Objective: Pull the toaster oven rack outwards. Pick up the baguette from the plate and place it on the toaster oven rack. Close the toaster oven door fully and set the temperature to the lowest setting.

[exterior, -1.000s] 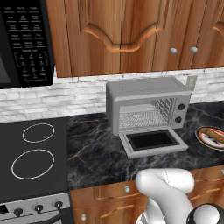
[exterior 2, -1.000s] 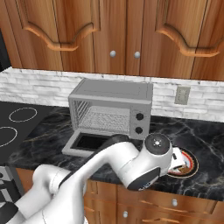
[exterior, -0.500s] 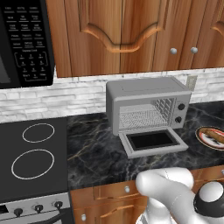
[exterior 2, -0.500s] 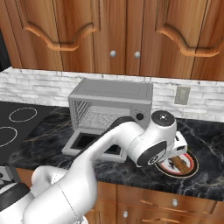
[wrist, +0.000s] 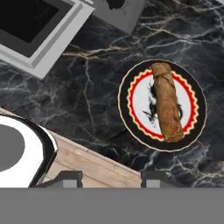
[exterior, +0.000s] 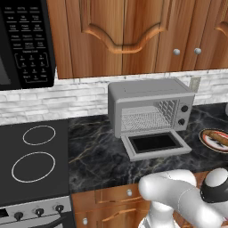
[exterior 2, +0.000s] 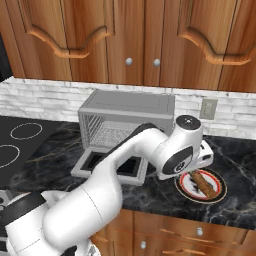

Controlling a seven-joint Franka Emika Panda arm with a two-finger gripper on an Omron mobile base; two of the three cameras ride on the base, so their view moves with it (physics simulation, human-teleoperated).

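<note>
The gripper [wrist: 107, 180] hangs above the counter edge short of the plate [wrist: 127, 85], its jaws parted and empty — readied, I judge, to straddle the baguette [wrist: 166, 102] lying lengthwise on the plate, right of the toaster oven door [exterior 2: 88, 169] — already dropped flat.

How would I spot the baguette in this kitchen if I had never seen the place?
Find the light-grey toaster oven on the dark marble counter, its door dropped open. On the counter just to its right lies a small round plate with a white centre and dark rim. The baguette is the golden-brown bread stick lying across that plate, the only food on the counter.
</note>
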